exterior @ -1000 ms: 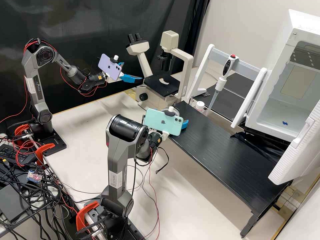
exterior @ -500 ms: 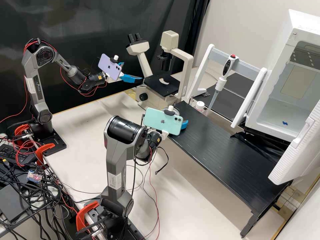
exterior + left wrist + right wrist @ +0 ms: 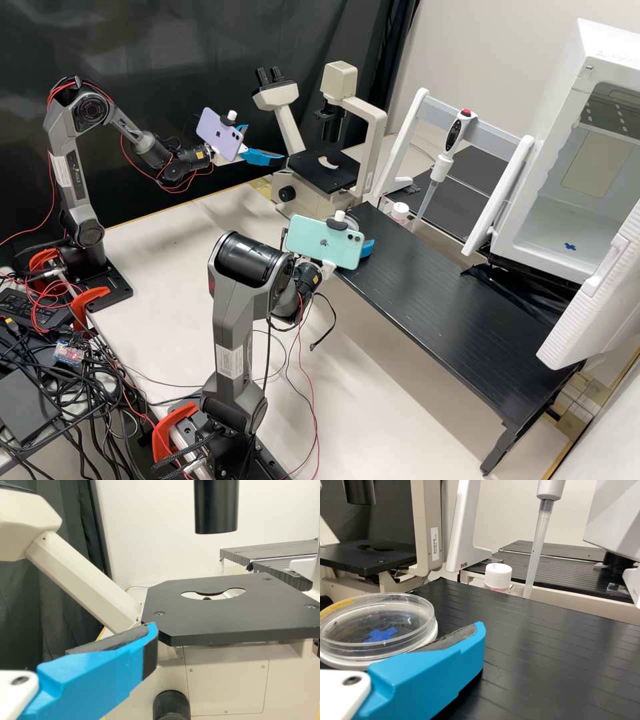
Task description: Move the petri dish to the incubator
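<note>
Petri dish (image 3: 377,620): found low beside the right pincer (image 3: 367,249), outside the incubator (image 3: 557,127). The right pincer appears wide; in its wrist view one blue finger, its dark pad exposed, lies close by the rim, and no firm grip on the dish is shown. Whether the pad touches the rim cannot be told. The dish lies flat over a white round base (image 3: 342,661), with a blue cross (image 3: 381,634) visible through the clear plastic, at the microscope end of the black tabletop (image 3: 427,287). Farther out, the left pincer (image 3: 265,143) is wide and holds nothing, near the stage of the microscope (image 3: 373,127); it appears to have no part in the present step. Beyond the tabletop, the incubator's door (image 3: 600,293) is open and a blue mark (image 3: 571,247) is noted on its floor. Assessment: access is ready and the right pincer is positioned at the dish, which puts the work at the pick-up stage. Outstanding: close on the dish, lift it level, carry it along the tabletop, set it inside, release and withdraw. Door closure is not called for by the task.
</note>
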Controlling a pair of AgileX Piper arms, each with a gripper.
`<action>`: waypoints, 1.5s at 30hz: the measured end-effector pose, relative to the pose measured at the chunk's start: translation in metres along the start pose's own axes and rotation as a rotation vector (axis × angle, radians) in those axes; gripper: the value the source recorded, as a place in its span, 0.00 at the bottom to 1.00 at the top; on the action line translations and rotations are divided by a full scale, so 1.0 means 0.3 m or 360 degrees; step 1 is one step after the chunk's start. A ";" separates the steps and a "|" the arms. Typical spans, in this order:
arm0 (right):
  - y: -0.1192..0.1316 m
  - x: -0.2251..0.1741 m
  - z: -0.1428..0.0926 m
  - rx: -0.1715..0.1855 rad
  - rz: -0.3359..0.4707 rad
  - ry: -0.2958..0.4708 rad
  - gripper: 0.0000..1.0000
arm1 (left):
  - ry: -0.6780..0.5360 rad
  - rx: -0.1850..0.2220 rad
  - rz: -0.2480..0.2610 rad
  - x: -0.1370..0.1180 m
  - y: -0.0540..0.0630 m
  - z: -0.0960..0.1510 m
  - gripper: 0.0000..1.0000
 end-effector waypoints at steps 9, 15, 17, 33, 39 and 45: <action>-0.003 0.005 0.000 0.0008 -0.0011 0.0005 0.00 | 0.0000 0.0000 0.0000 0.000 0.000 0.000 1.00; -0.003 0.005 0.000 0.0048 -0.0011 0.0005 0.00 | 0.0000 0.0000 0.0000 0.000 0.000 0.000 1.00; -0.003 0.005 0.000 0.0054 -0.0011 0.0005 0.00 | 0.0000 0.0000 0.0000 0.000 0.000 0.000 1.00; -0.004 0.005 -0.002 0.0059 -0.0018 0.0015 0.00 | 0.0000 0.0000 0.0000 0.000 0.000 0.000 1.00; -0.003 0.007 -0.004 0.0059 -0.0015 0.0018 0.00 | 0.0000 0.0000 0.0000 0.000 0.000 0.000 1.00; -0.004 0.011 0.001 0.0057 -0.0018 0.0011 0.00 | 0.0000 0.0000 0.0000 0.000 0.000 0.000 1.00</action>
